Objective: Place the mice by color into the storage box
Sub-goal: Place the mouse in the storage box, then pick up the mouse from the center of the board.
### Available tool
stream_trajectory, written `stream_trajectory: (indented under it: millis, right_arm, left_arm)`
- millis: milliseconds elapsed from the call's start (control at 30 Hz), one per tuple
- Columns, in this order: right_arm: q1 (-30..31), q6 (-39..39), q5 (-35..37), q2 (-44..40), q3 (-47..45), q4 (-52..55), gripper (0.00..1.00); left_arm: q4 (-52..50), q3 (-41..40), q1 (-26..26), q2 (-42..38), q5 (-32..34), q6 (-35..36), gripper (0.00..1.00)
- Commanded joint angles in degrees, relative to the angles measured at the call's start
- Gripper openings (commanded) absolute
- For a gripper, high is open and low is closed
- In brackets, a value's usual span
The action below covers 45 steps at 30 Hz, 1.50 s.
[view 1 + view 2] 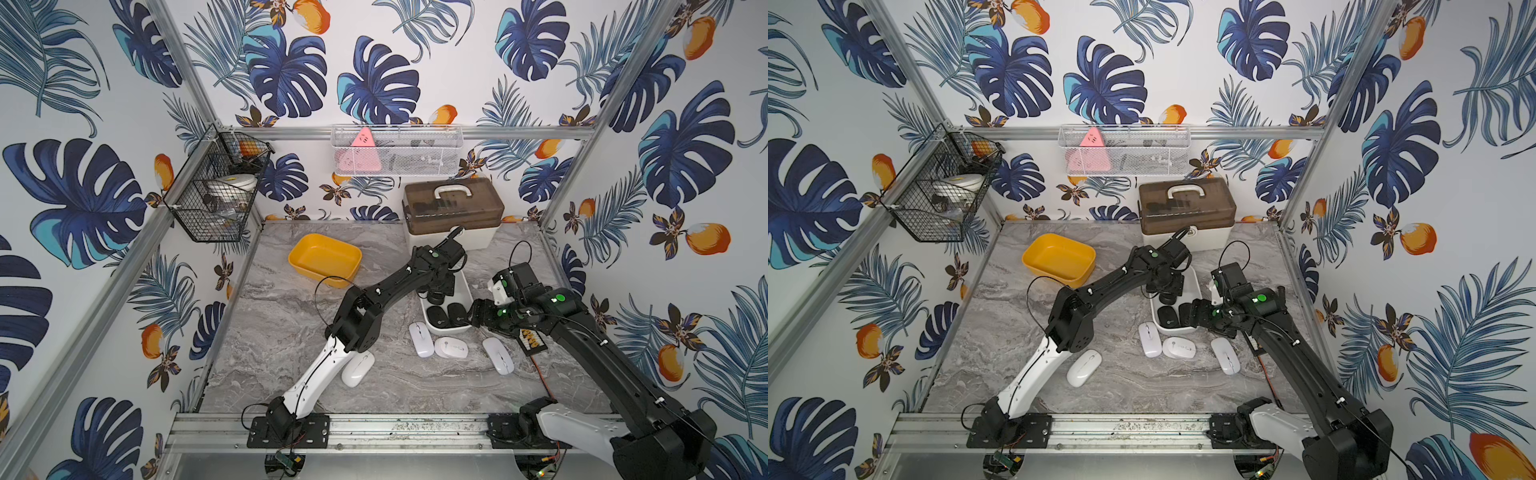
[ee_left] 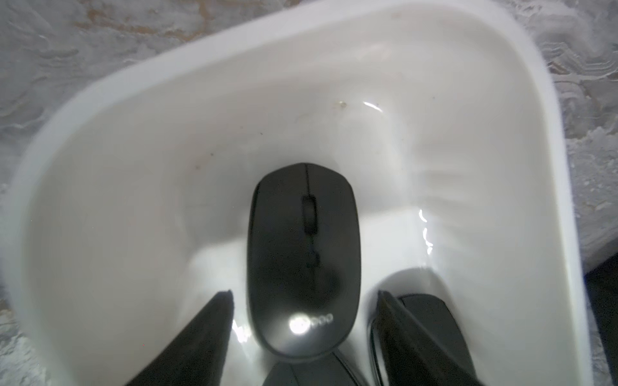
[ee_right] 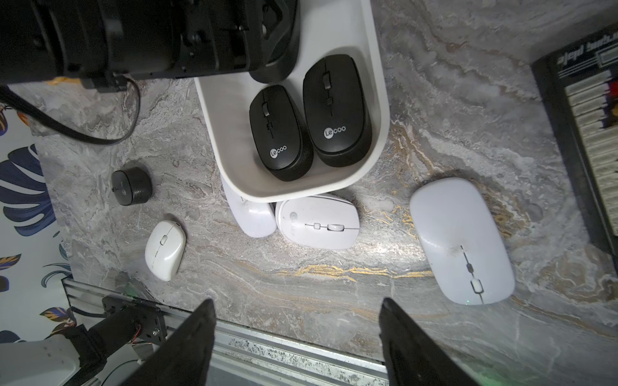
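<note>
The storage box, a white tub, stands right of the table's middle. My left gripper reaches down into it and is open. A black mouse lies on the tub floor between the fingers, with a gap on each side. Two more black mice lie side by side at the tub's near end. Several white mice lie on the table in front of it. My right gripper hovers open and empty above the table near the tub.
A yellow tub sits at the back left. A white case with a brown lid stands against the back wall. A black mouse lies left of the white tub, under the left arm. A flat black device lies at the right edge.
</note>
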<state>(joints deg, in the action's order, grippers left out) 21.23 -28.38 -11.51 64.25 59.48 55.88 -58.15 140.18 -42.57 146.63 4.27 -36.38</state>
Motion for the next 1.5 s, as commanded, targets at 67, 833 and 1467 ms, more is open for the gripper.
stream_trajectory:
  millis: [67,833,1467]
  right_arm:
    - [-0.05,0.75,-1.09,-0.28,-0.5,-1.01,0.79]
    - [31.4,15.99,-6.26,44.77,27.32,-12.23,0.86]
    - [38.16,34.81,4.97,67.26,46.08,-12.56,0.86]
  left_arm:
    - [-0.97,-1.61,0.03,-4.84,1.79,-1.96,0.77]
    - [-6.98,-62.6,5.81,-85.2,9.98,-8.02,0.99]
    - [-24.28,-60.29,5.99,-95.37,19.9,-14.99,0.99]
